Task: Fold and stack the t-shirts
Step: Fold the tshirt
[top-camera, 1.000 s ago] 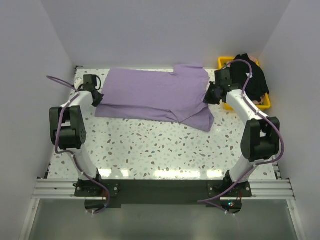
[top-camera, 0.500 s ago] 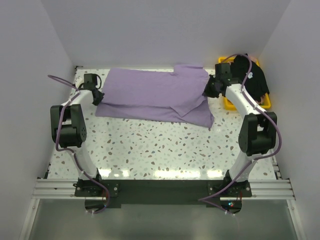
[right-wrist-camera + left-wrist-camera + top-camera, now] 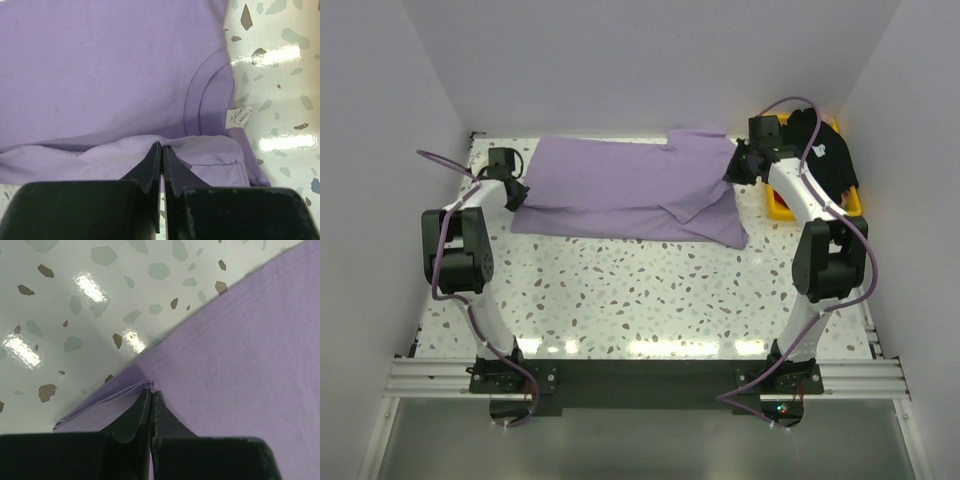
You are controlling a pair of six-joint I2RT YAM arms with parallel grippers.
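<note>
The lavender-purple t-shirt [image 3: 620, 188] lies across the far half of the table, partly folded, with a sleeve flap near its right end. My left gripper [image 3: 517, 192] is shut on the shirt's left hem corner [image 3: 151, 385], where the layers meet. My right gripper [image 3: 735, 170] is shut on a fold of the shirt [image 3: 162, 145] below the collar [image 3: 200, 95] and its white tag [image 3: 239, 119]. The black t-shirt [image 3: 828, 155] with a small white mark is heaped in the yellow basket [image 3: 775, 205] at the far right.
The speckled table [image 3: 640, 290] runs to walls at the left, back and right. The yellow basket stands in the far right corner, close to my right arm. Purple cables loop from both arms.
My right gripper has moved toward the back of the table with the shirt's right side, carrying the sleeve and lower edge inward. My left gripper has barely moved.
</note>
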